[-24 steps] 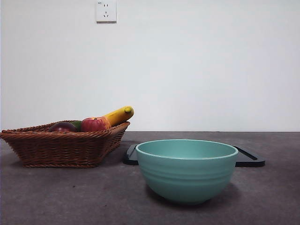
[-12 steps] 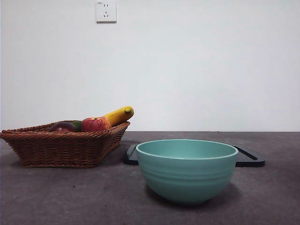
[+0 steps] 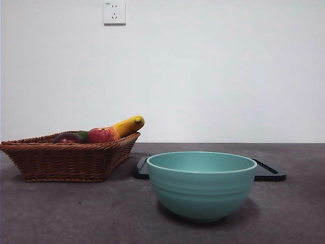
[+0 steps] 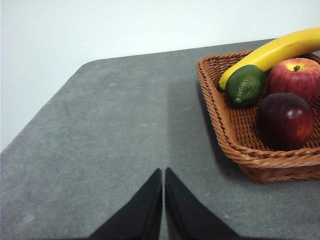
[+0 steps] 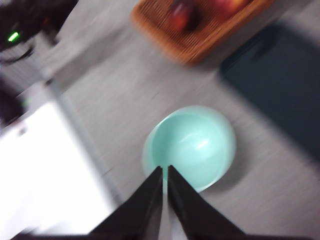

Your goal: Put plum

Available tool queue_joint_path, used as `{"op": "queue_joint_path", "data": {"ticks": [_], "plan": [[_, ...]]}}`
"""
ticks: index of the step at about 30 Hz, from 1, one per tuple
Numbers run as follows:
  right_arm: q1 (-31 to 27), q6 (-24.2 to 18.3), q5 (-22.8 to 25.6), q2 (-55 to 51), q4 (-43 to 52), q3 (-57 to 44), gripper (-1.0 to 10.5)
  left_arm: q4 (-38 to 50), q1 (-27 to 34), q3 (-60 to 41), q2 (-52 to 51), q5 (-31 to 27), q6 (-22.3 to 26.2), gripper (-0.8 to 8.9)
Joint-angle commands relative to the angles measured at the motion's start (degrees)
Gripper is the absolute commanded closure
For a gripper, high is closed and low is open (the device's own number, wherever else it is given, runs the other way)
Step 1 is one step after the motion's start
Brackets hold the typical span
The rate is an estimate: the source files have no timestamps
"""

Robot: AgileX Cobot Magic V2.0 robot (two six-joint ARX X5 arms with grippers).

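The dark maroon plum [image 4: 285, 120] lies in a brown wicker basket [image 4: 235, 142], beside a red apple [image 4: 295, 77], a green fruit [image 4: 246, 84] and a yellow banana [image 4: 280, 50]. In the front view the plum [image 3: 67, 138] peeks over the basket's rim [image 3: 66, 160] at the left. My left gripper [image 4: 163, 172] is shut and empty, low over the bare table beside the basket. My right gripper [image 5: 164, 170] is shut and empty, high up, to the right of the teal bowl [image 5: 192, 147]. That view is blurred; the plum [image 5: 178, 17] shows as a dark smear.
The teal bowl [image 3: 202, 184] stands in the front middle of the grey table. A black tray [image 3: 269, 172] lies behind it, also showing in the right wrist view [image 5: 280, 80]. The table's edge and a white surface [image 5: 50, 170] lie near the right arm.
In the front view nothing has visibly moved; no arm has come into it.
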Motion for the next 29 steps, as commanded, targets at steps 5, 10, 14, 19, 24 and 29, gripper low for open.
{"op": "queue_joint_path", "data": {"ticks": [5, 10, 14, 19, 24, 29], "plan": [[-16.7, -5.3, -0.3, -9.1, 14.8, -9.1, 9.4, -0.4, 0.2, -1.2, -0.1, -0.2, -0.2, 8.06], [-26.6, -2.3, 3.5, -20.9, 28.6, -24.3, 9.4, -0.4, 0.2, -1.2, -0.1, -0.2, -0.2, 8.06], [-28.3, 1.0, 12.4, -30.7, 36.3, -36.4, 9.4, -0.4, 0.2, -1.2, -0.1, -0.2, -0.2, 8.06], [-28.3, 3.9, 18.3, -38.1, 41.5, -45.0, 9.4, -0.4, 0.2, -1.2, -0.1, -0.2, -0.2, 8.06], [-28.3, 4.7, 19.9, -43.8, 43.5, -51.0, 9.4, -0.4, 0.2, -1.2, -0.1, -0.2, -0.2, 8.06], [-28.3, 5.3, 20.6, -46.9, 43.8, -54.4, 9.4, -0.4, 0.2, -1.2, -0.1, -0.2, -0.2, 8.06]]}}
